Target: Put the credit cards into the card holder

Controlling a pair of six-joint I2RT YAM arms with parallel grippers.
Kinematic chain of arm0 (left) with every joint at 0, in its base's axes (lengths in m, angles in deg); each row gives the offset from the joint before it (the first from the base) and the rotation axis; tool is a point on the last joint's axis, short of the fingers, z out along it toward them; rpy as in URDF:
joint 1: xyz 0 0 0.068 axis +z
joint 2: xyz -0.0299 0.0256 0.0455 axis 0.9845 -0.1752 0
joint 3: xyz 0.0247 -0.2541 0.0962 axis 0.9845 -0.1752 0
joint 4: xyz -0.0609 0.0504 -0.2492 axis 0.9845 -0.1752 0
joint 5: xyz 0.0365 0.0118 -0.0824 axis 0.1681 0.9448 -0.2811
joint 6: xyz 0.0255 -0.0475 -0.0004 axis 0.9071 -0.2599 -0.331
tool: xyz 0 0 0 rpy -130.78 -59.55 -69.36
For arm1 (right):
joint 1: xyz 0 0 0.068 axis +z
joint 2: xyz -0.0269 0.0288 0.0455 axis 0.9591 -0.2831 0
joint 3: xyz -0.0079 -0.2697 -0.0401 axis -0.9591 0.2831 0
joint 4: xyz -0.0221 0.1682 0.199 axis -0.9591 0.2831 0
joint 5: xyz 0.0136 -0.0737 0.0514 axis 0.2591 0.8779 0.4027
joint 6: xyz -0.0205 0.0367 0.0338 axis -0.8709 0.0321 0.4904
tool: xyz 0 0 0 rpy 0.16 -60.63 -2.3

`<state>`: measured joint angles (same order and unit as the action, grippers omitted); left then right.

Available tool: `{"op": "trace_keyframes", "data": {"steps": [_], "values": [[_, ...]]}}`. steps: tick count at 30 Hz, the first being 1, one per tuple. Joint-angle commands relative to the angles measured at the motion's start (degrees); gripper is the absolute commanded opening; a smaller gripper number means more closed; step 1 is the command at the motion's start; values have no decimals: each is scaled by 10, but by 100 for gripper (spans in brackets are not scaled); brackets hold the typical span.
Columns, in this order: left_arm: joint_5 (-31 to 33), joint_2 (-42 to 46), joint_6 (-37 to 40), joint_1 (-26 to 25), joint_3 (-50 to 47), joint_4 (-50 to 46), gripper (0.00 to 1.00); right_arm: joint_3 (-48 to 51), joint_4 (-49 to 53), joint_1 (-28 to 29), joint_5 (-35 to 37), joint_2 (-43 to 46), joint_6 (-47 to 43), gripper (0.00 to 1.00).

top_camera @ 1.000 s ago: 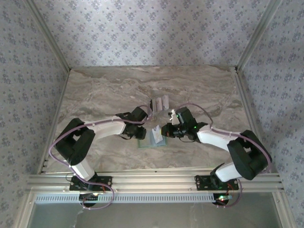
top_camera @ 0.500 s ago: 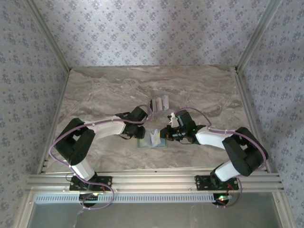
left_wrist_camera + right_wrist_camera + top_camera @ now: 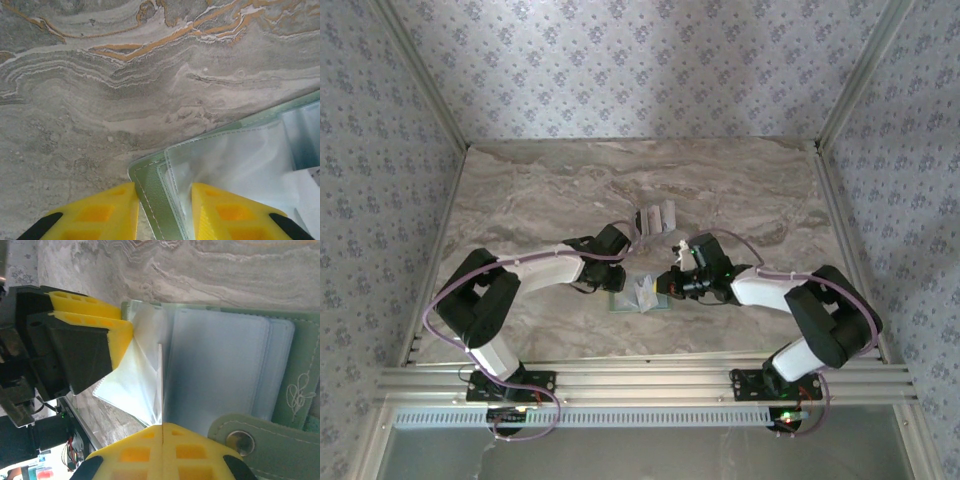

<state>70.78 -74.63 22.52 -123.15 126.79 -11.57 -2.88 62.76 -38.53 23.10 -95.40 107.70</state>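
Right gripper (image 3: 162, 432) pinches a thin card; left gripper (image 3: 164, 212) apparently straddles the unlettered card holder (image 3: 300, 390).

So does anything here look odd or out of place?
Slightly. The card holder lies open on the table, and one clear sleeve is pulled up away from the others, next to a card pinched by the right pincer. The left pincer straddles the holder's corner.

We find no legible text, brand, number or label on any surface. The only mark we can make out is a small stitched leaf-like outline on the flat pale sage-green stitched card holder (image 3: 295, 390), near its snap tab; it carries no lettering.
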Motion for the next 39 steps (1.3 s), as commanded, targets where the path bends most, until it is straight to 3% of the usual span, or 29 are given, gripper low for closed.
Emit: {"op": "trace_keyframes", "data": {"steps": [1, 17, 27, 39], "values": [[-15, -3, 2, -5, -19, -8, 32, -4, 0, -2, -20, -22, 5, 0], [-40, 18, -11, -6, -38, 1, 35, -59, -1, -18, -25, -79, 7, 0], [-60, 72, -23, -6, -83, 12, 41, -53, -30, 15, 33, -91, 33, 0], [-80, 62, -30, -6, -103, 37, 37, -45, -40, 53, 67, -92, 44, 0]]}}
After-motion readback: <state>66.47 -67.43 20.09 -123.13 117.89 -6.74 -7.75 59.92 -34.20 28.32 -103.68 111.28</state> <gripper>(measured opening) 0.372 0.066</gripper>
